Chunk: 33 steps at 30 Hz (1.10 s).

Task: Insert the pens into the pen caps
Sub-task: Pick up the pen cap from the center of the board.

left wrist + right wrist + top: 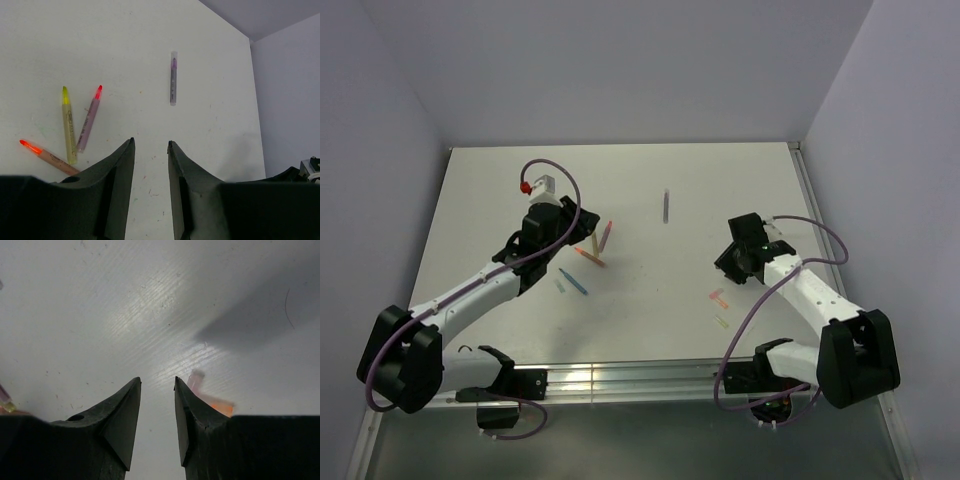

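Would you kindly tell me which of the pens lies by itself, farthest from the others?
The grey-purple pen, lying alone well ahead of the left gripper; the yellow pen, pink-red pen and orange pen lie fanned together close beside that gripper.

- This is looking like a robotics lab, with a bench set up as a closed test cell.
- Plain pale walls (620, 70) are standing on three sides, rising well beyond the left gripper (151, 145) and the right gripper (157, 382).
- A bare white table (650, 180) is lying under both grippers, showing faint scuffs and specks.
- A metal rail (620, 378) is running along the table edge well behind the grippers, where the arm bases are sitting.
- Purple cables (570, 177) are looping loose in the open, just behind each gripper at the wrist.
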Available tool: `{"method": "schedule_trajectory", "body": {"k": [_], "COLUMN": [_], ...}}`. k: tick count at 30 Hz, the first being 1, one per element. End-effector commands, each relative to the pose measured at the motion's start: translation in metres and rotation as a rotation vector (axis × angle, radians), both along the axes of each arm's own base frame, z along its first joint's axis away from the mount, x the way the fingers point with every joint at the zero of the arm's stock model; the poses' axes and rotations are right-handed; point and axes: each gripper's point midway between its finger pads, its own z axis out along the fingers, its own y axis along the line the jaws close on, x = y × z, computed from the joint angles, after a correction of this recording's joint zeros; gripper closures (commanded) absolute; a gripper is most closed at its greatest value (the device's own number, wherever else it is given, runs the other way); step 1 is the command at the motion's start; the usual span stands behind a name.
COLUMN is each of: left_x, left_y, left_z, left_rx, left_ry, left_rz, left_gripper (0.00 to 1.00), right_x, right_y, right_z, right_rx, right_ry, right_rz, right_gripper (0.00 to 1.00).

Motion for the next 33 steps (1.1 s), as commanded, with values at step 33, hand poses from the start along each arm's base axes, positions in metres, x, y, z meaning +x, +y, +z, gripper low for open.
{"method": "schedule_trajectory", "body": {"k": [33], "left_x": [-0.001], "left_y": [0.000], "left_z": [0.009], "left_rx": [-0.047], "left_ry": [-0.046], "left_rz": [-0.007], "left_gripper": [0.61], "right_x": [-0.029], "right_y": [0.004], "right_z": [-0.043], "right_rx": [-0.006], "right_ry": [0.172], "right_rz": [-0.078], "right_gripper": [0.57]}}
